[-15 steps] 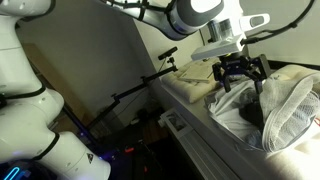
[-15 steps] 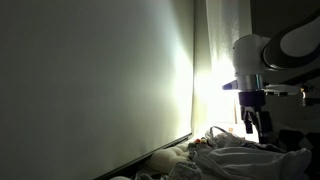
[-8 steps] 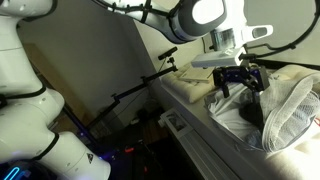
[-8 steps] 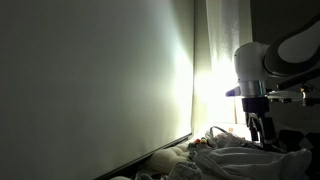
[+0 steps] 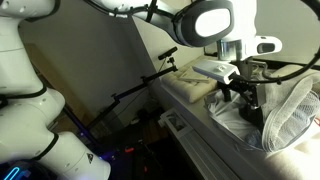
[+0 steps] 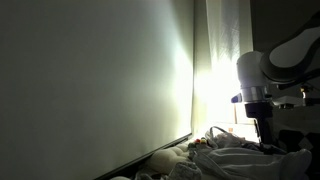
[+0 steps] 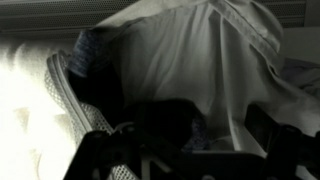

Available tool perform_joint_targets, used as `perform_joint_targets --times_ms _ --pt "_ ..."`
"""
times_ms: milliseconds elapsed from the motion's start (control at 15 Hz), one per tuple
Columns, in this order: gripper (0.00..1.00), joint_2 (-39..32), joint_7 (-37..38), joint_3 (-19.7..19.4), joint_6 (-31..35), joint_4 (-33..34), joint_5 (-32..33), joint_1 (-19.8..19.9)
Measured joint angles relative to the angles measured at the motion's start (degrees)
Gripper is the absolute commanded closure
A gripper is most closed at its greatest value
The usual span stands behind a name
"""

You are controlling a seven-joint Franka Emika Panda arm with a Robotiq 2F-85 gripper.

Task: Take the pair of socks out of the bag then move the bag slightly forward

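1 gripper (image 5: pixel 252 97) jaws wide, above bag (image 5: pixel 295 108) | wrist view shows bluish socks (image 7: pixel 88 50)

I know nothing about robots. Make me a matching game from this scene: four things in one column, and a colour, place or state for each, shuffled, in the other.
Things:
1. pincer
2. bag
3. pair of socks
4. folded cloths

Descriptions:
A. cream, lying beside the bag
B. dark blue-grey, tucked inside the bag
C. open, at the bag's mouth
D. white see-through mesh

Pairs: 1-C, 2-D, 3-B, 4-A
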State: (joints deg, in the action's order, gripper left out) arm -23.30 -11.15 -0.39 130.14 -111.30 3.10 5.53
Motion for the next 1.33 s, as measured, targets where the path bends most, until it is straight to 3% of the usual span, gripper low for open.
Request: perform_joint_targets --times_ms 600,1333 --pt "0.00 0.0 14.0 -2.0 0.5 0.1 -2.3 -0.1" --pt "0.00 -1.3 23.2 -4.1 2.9 1.1 -4.0 -1.1"
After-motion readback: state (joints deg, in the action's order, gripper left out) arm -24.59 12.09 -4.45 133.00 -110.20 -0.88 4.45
